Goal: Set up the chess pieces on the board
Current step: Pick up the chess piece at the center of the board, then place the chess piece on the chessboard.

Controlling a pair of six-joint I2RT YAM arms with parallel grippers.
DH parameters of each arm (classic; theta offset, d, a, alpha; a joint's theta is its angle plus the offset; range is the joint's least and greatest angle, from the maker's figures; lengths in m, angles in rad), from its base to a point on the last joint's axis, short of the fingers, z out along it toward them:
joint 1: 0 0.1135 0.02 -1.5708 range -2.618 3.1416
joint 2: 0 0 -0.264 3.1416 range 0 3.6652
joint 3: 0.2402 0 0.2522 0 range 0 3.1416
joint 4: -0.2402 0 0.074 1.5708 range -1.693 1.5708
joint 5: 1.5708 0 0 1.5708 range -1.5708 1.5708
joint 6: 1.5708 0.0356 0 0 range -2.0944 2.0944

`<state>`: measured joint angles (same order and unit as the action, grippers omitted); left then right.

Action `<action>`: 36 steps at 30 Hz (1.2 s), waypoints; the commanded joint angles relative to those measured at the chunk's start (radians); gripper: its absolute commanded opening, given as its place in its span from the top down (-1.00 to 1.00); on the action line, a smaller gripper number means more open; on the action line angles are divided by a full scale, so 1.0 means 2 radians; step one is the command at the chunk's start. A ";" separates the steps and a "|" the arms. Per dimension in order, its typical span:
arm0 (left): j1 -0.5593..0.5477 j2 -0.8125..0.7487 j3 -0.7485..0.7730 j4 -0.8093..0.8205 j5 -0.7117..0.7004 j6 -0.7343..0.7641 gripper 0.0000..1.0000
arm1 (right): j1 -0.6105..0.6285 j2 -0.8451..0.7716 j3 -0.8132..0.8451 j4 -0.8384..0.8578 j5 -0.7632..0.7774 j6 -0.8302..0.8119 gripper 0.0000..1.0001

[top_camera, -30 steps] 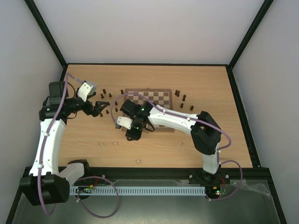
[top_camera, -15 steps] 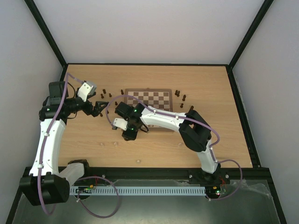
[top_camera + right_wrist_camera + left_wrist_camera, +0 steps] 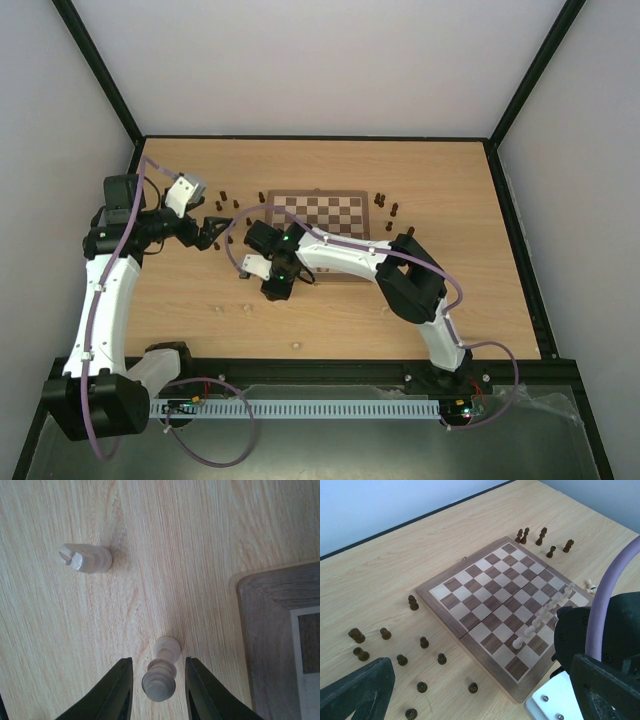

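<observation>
1. Over the table, top view: the board point(image 3: 330, 207) sits on the far half of the tabletop point(image 3: 450, 290).
   - Dark pieces point(image 3: 226, 197) cluster off its left edge, and a second dark group point(image 3: 386, 201) stands off its right edge.
   - Stray pale pieces point(image 3: 247, 307) dot the bare wood nearer the arm bases.
   - The left gripper point(image 3: 212, 232) hovers left of the board, beside the dark cluster.
   - The right gripper point(image 3: 277, 288) points down just off the board's near-left corner.
2. Left wrist view: the fingers point(image 3: 357, 692) are spread wide with nothing between them.
   - The board lies ahead.
   - A row of pale pawns point(image 3: 543, 614) stands in a line on squares along one side.
   - Dark men are scattered on the wood to the left and beyond the far corner.
   - A purple cable point(image 3: 610, 587) crosses at right.
3. Right wrist view: the jaws are drawn in on either side of one pale pawn point(image 3: 160, 677), which stands on the tabletop just beside the board's corner.
   - A thin gap shows on each side of it, so no contact is seen.
   - A second pale piece point(image 3: 86, 559) stands upright, well apart at upper left.
</observation>
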<state>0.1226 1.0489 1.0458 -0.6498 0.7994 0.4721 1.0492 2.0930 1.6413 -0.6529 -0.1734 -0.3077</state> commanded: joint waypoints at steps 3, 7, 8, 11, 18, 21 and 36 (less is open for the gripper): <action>-0.002 0.003 -0.006 -0.002 0.007 0.009 -0.98 | 0.006 0.010 -0.002 -0.026 0.007 -0.005 0.48; -0.002 0.004 -0.006 -0.002 0.008 0.008 -0.98 | 0.006 0.007 -0.009 -0.027 0.010 -0.006 0.59; -0.002 0.004 -0.005 -0.001 0.008 0.007 -0.98 | 0.005 0.007 -0.010 -0.028 0.010 -0.006 0.61; -0.002 0.003 -0.006 -0.002 0.008 0.007 -0.98 | 0.005 0.000 -0.019 -0.027 0.013 -0.007 0.67; -0.002 0.003 -0.005 -0.002 0.008 0.006 -0.98 | 0.006 -0.039 -0.045 -0.026 0.027 -0.007 0.78; -0.002 0.002 -0.005 -0.001 0.009 0.006 -0.98 | 0.005 -0.059 -0.052 -0.027 0.040 -0.006 0.79; -0.002 -0.002 -0.007 -0.003 0.008 0.006 -0.98 | -0.058 -0.081 -0.032 -0.038 0.064 -0.009 0.79</action>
<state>0.1226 1.0542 1.0458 -0.6495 0.8001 0.4717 0.9733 1.9377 1.5455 -0.6609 -0.0662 -0.3145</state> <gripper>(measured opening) 0.991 0.138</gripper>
